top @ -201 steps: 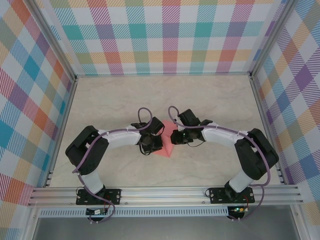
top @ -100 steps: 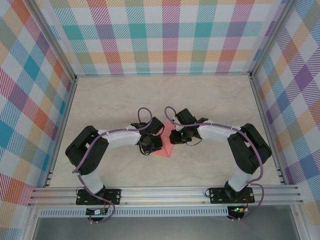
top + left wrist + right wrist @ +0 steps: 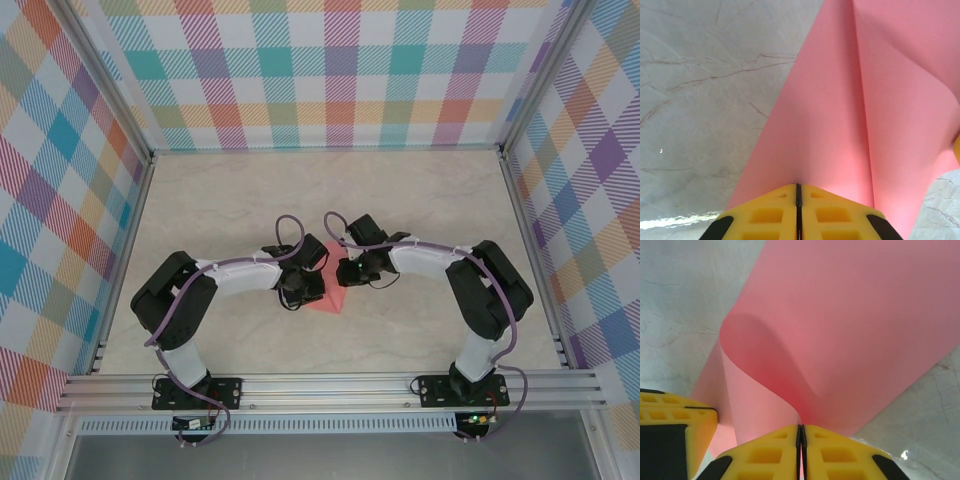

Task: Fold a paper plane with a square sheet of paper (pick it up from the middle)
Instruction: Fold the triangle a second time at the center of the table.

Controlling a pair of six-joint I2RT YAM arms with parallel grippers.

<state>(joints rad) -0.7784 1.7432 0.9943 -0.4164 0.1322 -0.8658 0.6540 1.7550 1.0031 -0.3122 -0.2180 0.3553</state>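
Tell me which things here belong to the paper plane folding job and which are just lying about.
In the job: pink paper sheet, part folded; left gripper, jaws shut on it; right gripper, jaws shut on a curled flap of it.
Just there: marble-look table; checked walls; metal rail at the near edge.

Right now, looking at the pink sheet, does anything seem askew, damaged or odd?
Yes: the square sheet of paper bulges in a rounded, uncreased loop where the right gripper pinches it, instead of lying flat. At the left gripper, also shut on it, one sharp crease runs straight. No tears visible; probably just mid-fold.
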